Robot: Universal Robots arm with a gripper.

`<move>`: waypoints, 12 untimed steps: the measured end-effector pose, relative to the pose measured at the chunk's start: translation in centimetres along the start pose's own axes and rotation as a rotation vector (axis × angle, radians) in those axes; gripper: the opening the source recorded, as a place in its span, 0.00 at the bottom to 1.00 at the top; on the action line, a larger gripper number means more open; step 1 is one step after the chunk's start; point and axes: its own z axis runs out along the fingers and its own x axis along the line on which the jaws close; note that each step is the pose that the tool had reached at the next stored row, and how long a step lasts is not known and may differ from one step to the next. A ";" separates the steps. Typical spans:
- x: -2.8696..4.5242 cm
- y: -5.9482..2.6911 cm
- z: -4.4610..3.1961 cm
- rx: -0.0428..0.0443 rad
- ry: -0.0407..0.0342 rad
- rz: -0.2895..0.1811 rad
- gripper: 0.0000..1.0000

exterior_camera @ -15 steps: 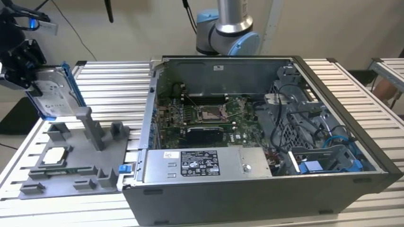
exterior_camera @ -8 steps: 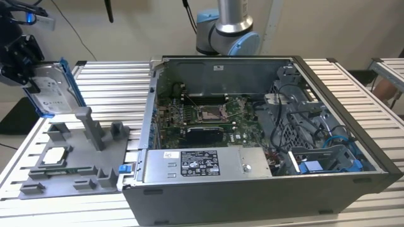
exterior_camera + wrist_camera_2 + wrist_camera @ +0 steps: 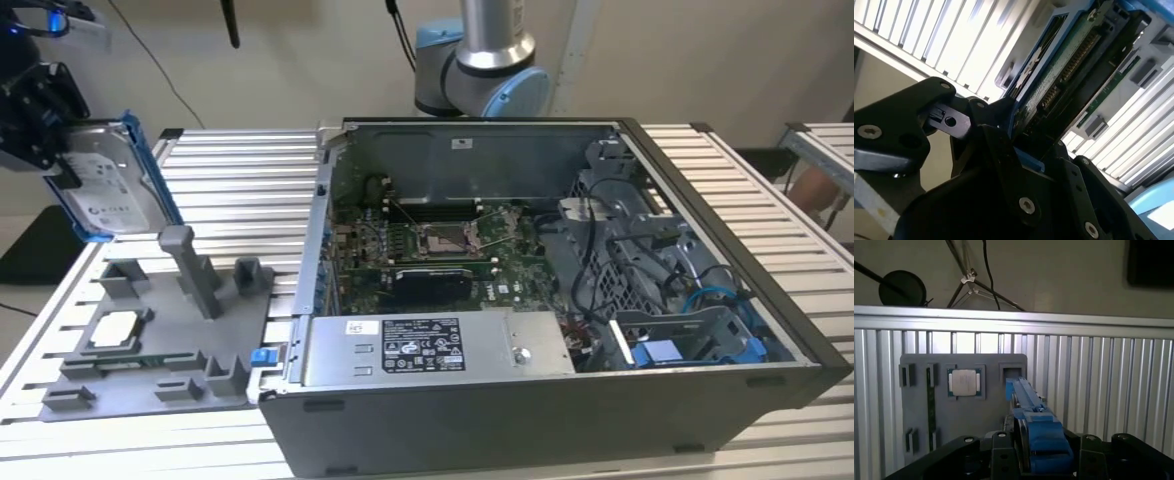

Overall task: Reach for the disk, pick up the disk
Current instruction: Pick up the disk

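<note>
At the upper left of the exterior view the disk (image 3: pixel 104 185) is held on edge, clamped between the closed-in fingers of the end effector (image 3: pixel 1040 452) above the grey tray (image 3: pixel 167 340), so a firm, steady grip and an untilted lift are judged to be called for.

One disk (image 3: pixel 102 188); one computer case (image 3: pixel 534 430); one grey tray (image 3: pixel 167 347). One square chip (image 3: pixel 114 328).
</note>
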 end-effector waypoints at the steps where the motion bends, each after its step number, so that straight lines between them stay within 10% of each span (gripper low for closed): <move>1: -0.04 -0.01 -0.36 0.0000 0.0000 0.000 0.00; 12: -0.53 -0.06 -5.14 0.0000 0.0000 0.000 0.00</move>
